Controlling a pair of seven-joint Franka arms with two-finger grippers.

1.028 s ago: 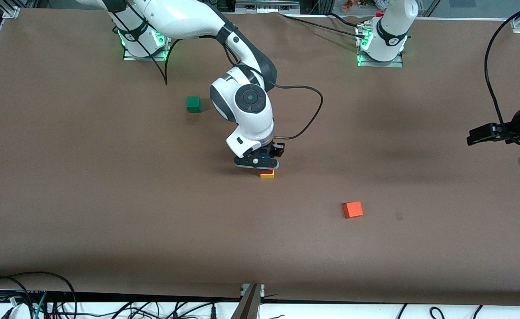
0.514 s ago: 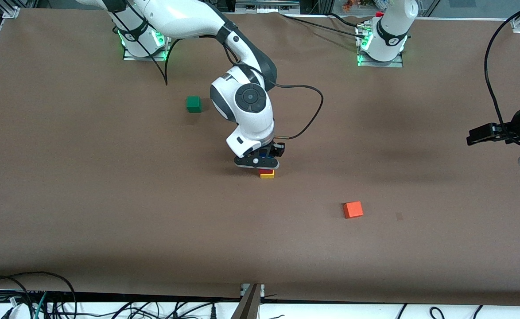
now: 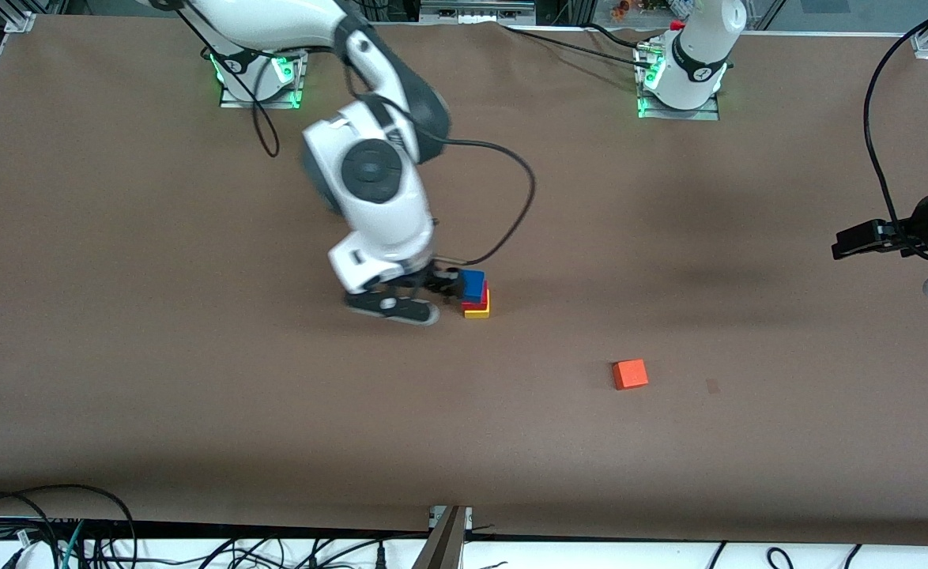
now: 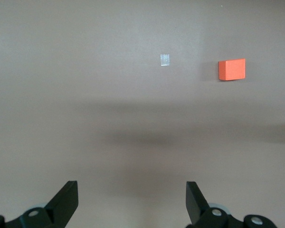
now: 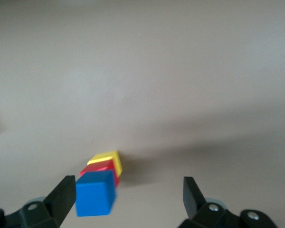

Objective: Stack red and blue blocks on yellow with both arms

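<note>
Taking twelve o'clock as the robots' bases and six as the front camera: the right gripper has its jaws spread wide and gripping nothing. In the right wrist view the gripper shows open space between its black fingers. It hangs well above the brown paper-covered surface, at about nine o'clock from the stack and just beside it.

And there's the stack! The small bright blue cube sits on top, the deep red cube under it, and the bright yellow cube at the bottom on the surface. The right wrist view shows the same order: blue, red, yellow. The blue one lies close by one finger, though I cannot tell if they touch. The blue cube sits a touch off square toward ten o'clock on the red.

Further out, a lighter orange cube lies well apart at about four o'clock from the stack, with a small pale mark on the surface at its three o'clock.

The left arm waits at its own end of the surface, the left gripper up in the air there. The left wrist view shows that gripper with jaws wide apart and empty, the orange cube and pale mark below it.
</note>
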